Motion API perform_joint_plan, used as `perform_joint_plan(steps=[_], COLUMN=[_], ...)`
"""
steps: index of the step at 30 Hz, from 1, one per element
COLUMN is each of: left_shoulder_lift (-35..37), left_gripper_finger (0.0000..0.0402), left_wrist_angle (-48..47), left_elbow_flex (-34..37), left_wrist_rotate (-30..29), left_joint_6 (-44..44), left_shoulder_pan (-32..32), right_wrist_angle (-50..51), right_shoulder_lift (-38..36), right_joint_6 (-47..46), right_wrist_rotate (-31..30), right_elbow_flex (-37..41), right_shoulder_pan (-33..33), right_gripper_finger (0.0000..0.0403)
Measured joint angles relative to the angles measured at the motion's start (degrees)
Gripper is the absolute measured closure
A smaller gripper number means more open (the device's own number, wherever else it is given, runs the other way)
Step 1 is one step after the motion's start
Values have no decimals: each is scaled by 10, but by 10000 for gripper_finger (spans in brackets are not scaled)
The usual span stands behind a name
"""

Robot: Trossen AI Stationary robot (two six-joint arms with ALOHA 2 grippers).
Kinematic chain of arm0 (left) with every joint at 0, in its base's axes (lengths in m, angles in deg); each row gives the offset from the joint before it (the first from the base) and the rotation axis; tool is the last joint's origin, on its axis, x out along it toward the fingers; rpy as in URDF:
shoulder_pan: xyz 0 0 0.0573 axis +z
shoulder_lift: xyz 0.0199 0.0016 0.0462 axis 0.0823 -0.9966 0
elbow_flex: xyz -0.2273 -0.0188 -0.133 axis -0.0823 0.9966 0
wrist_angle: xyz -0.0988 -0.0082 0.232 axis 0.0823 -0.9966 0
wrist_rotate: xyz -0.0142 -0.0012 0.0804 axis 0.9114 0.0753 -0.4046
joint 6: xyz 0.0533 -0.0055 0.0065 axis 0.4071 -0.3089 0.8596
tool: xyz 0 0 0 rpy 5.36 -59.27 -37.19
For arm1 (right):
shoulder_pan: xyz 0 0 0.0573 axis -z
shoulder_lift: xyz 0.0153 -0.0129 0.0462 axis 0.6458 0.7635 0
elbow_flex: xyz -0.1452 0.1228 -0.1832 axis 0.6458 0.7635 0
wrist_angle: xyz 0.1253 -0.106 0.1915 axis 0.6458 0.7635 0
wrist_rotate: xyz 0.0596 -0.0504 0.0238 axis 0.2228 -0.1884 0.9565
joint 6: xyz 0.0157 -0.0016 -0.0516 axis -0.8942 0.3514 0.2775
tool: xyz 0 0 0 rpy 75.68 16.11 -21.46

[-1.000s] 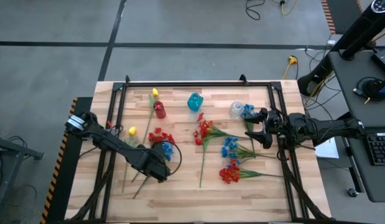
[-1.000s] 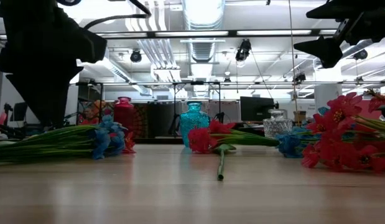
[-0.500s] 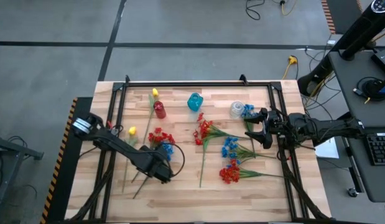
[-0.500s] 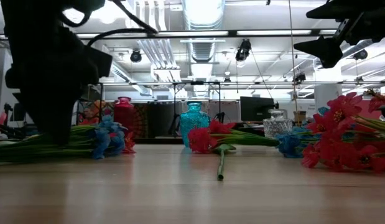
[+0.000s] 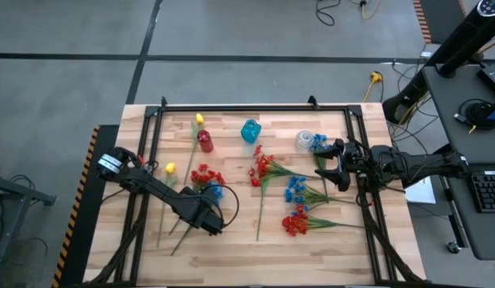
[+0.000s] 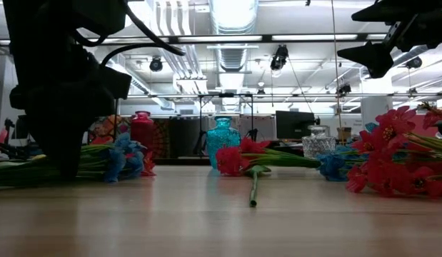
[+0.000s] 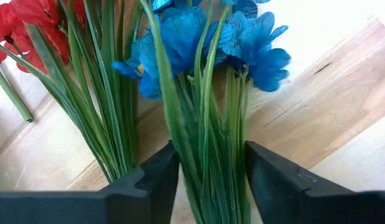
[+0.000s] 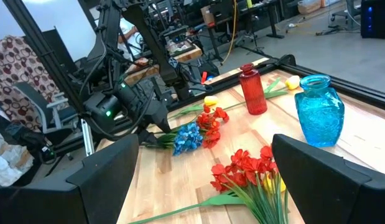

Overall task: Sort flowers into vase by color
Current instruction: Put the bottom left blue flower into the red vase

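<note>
Left hand (image 7: 208, 180): low over the surface (image 5: 239, 248), fingers apart either side of the blue flower (image 7: 198, 37) stems, placed to clamp them.
Blue flower: lying beside red ones (image 5: 202, 175).
Right hand (image 5: 333, 164): waiting agape near the clear vase (image 5: 304, 141).

Pale slatted wooden table (image 5: 255, 260) carries everything. Along its far edge, left to right: slim red glass bottle vase (image 5: 205, 142), squat turquoise glass vase (image 5: 250, 130), clear glass vase (image 5: 305, 142). Blue-bloomed spray with green stems (image 7: 204, 74) lies left of centre, beside red-bloomed spray (image 5: 202, 174); left gripper (image 5: 209, 222) straddles its stems. Right gripper (image 5: 333, 164) near the clear vase.
</note>
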Motion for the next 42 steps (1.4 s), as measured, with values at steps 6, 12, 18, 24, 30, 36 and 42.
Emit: perform_joint_plan(steps=[6,12,18,24,30,36,42], left_shoulder_lift=[0,0,16,64,121,181,248], left_gripper_finger=[314,375,397,396,396,396,396], left_wrist_angle=[0,0,0,0,0,0,20], left_elbow_flex=[0,0,-3,-4,-4,-4,-4], left_wrist_rotate=[0,0,-5,-12,-25,-59,-131], left_joint_6=[2,6,20,36,60,91,153], left_shoulder_pan=[0,0,0,-1,-4,-8,-8], right_wrist_angle=[0,0,0,0,0,0,0], right_shoulder_lift=[0,0,0,0,0,0,0], right_joint_6=[0,0,0,0,1,2,2], right_wrist_rotate=[0,0,0,0,0,0,0], right_elbow_flex=[0,0,0,0,0,0,0], right_shoulder_pan=[0,0,0,0,0,0,0], right_gripper_finger=[41,41,41,41,41,41,41])
